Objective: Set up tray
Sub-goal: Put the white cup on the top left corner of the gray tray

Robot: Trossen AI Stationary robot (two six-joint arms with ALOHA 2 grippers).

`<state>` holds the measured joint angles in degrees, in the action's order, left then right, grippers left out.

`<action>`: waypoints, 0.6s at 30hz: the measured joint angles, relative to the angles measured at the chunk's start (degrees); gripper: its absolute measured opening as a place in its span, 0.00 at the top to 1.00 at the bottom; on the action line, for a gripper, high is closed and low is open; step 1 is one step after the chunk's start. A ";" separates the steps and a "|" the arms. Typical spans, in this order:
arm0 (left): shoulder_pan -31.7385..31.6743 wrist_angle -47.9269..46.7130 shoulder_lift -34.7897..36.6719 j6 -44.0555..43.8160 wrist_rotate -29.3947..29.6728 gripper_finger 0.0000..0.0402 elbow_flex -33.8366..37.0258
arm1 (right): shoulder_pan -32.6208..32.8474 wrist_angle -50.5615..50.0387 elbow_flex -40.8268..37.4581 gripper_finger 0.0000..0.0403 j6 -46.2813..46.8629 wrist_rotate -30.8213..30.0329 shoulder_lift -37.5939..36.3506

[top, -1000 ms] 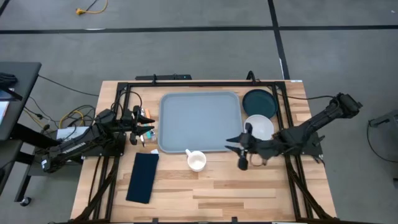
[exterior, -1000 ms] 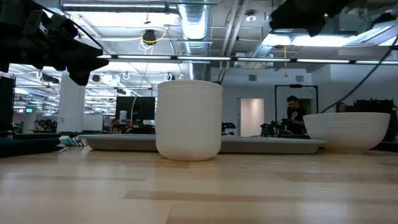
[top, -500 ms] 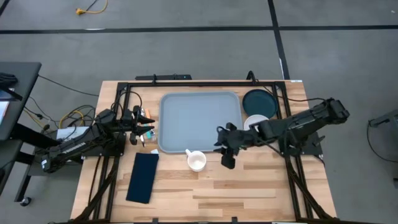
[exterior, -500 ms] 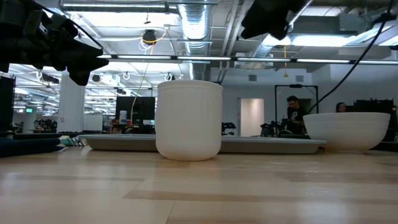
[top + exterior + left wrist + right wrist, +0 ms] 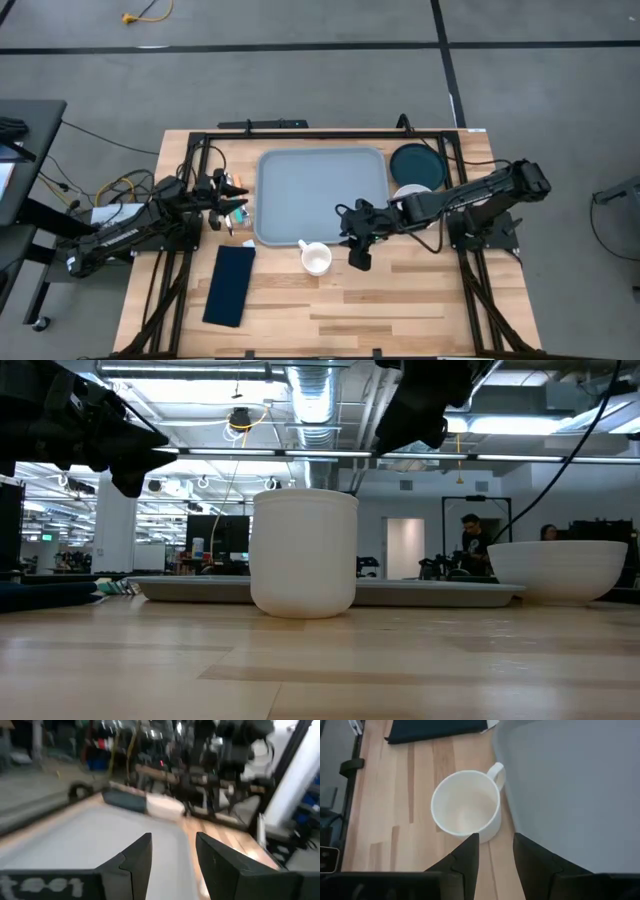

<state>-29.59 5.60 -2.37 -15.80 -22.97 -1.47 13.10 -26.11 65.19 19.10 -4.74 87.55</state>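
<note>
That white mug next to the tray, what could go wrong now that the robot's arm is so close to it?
The right gripper hangs above the mug, jaws open and empty. Coming down off-centre, it might tip the mug or knock it along the table. The mug's handle touches or nearly touches the tray rim, so a nudge could shift the tray too. The left gripper waits by the tray's other side.

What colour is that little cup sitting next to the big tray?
White, inside and out. The cup shows best in the right wrist view, beside the grey-blue tray.

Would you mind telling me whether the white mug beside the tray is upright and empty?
Upright and empty: the white mug stands on its base beside the tray, and its bare white inside shows from above.
</note>
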 joint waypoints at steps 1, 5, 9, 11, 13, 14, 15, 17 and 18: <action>0.00 1.73 0.02 -0.80 0.77 0.65 0.32 | 0.06 0.06 0.00 0.72 0.00 -0.16 0.00; 0.24 4.50 0.01 -5.61 0.81 0.65 0.91 | 1.38 0.53 0.00 0.72 0.31 -2.73 0.00; 2.55 4.61 0.05 -7.88 -0.57 0.65 0.94 | 3.51 1.94 -0.11 0.72 0.37 -7.02 1.11; 4.36 6.10 0.00 -8.99 -0.56 0.65 0.96 | 4.69 2.84 -0.05 0.72 0.37 -9.03 0.94; 6.37 7.50 -0.01 -9.17 -0.10 0.65 0.96 | 5.63 3.92 0.13 0.72 0.39 -10.88 1.57; 7.52 8.42 -0.11 -9.02 0.28 0.65 0.98 | 6.13 3.63 -0.02 0.72 0.40 -11.58 1.77; 8.72 9.32 -0.28 -8.73 0.86 0.65 0.98 | 6.73 3.20 -0.13 0.72 0.48 -12.40 1.90; 11.45 10.65 -0.67 -8.12 2.44 0.65 1.00 | 7.52 5.15 0.04 0.72 1.56 -14.26 2.23; 12.88 10.95 -0.92 -7.95 3.38 0.65 1.00 | 7.86 5.40 0.08 0.72 2.10 -15.32 2.35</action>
<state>-16.71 16.55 -3.29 -23.75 -19.59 -0.47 20.96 -20.71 65.27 21.20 -20.07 89.90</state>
